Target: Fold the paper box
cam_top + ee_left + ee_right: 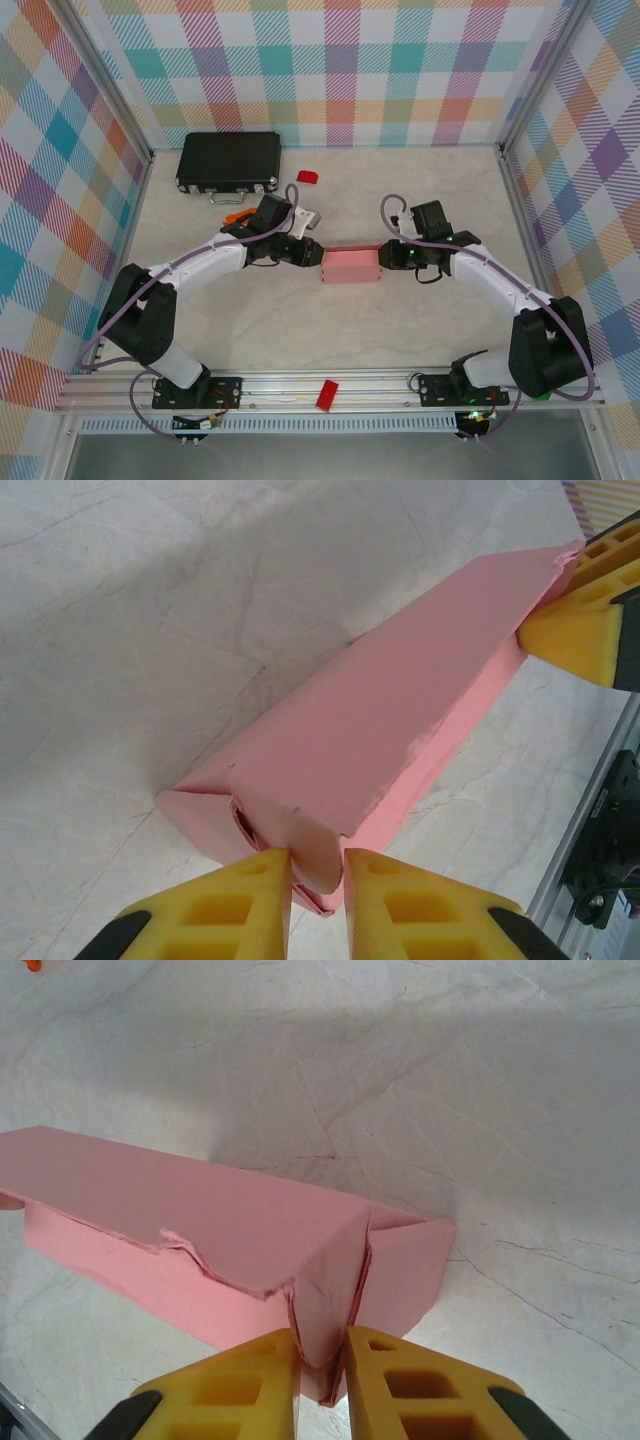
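Light-pink thin card forms the paper box (351, 265), a long, low rectangular body lying on the table (300, 330) directly between the two pincers. The left pincer (316, 257) meets the box at its left end. In the left wrist view its yellow foam fingers (240, 905) stand close together with a folded end flap of the card pinched between them, so this pincer is clamped on the paper box. The right pincer (388, 258) meets the opposite end. In the right wrist view its yellow fingers (240, 1385) likewise press from both sides on the end flap, so it too is clamped on the paper box. The long top edge of the box is ragged and slightly torn partway between the pincers. The end panels are folded inward but not flush, with seams gaping just ahead of each pincer. Beyond the left pincer, toward the far wall, lie a black hard case (228, 162) and a small red block (307, 177). A second red block (327, 395) rests on the near rail, behind both pincers.
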Controlling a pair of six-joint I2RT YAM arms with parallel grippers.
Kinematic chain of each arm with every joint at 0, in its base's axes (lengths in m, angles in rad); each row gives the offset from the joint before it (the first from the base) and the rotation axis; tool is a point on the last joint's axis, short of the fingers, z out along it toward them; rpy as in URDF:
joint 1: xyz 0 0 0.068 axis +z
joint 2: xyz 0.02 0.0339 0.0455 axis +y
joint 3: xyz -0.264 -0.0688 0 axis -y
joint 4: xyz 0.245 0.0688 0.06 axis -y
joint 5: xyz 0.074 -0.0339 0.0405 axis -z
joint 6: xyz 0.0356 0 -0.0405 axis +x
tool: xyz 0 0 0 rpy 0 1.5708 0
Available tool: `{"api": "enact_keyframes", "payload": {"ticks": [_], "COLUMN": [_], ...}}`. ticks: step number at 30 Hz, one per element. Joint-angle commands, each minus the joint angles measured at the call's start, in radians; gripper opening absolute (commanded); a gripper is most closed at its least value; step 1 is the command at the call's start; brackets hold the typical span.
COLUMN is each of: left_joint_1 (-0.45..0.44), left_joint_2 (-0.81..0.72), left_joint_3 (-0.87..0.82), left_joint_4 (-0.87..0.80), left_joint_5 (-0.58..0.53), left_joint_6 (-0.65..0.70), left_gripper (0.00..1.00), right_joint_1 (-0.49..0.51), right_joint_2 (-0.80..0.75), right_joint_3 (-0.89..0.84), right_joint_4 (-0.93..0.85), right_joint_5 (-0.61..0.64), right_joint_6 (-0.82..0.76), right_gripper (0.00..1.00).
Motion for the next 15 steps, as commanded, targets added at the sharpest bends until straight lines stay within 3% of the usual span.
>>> {"api": "enact_keyframes", "payload": {"ticks": [1,9,15], "left_joint_1": [-0.016,-0.026,-0.033], "left_joint_2": [0.009,0.024,0.037], "left_joint_3": [-0.013,-0.013,-0.013], "left_joint_4": [-0.040,-0.059,-0.076], "left_joint_5": [-0.019,-0.027,-0.051], "left_joint_6": [0.017,0.025,0.034], "left_gripper": [0.20,0.18,0.18], "right_joint_1": [0.007,0.008,0.008], "right_joint_2": [0.005,-0.009,-0.037], "right_joint_3": [-0.004,-0.011,-0.020], "right_joint_4": [-0.006,-0.010,-0.007], "right_joint_5": [-0.027,-0.033,-0.032], "right_joint_6": [-0.004,-0.011,-0.023], "right_gripper": [0.20,0.22,0.31]}}
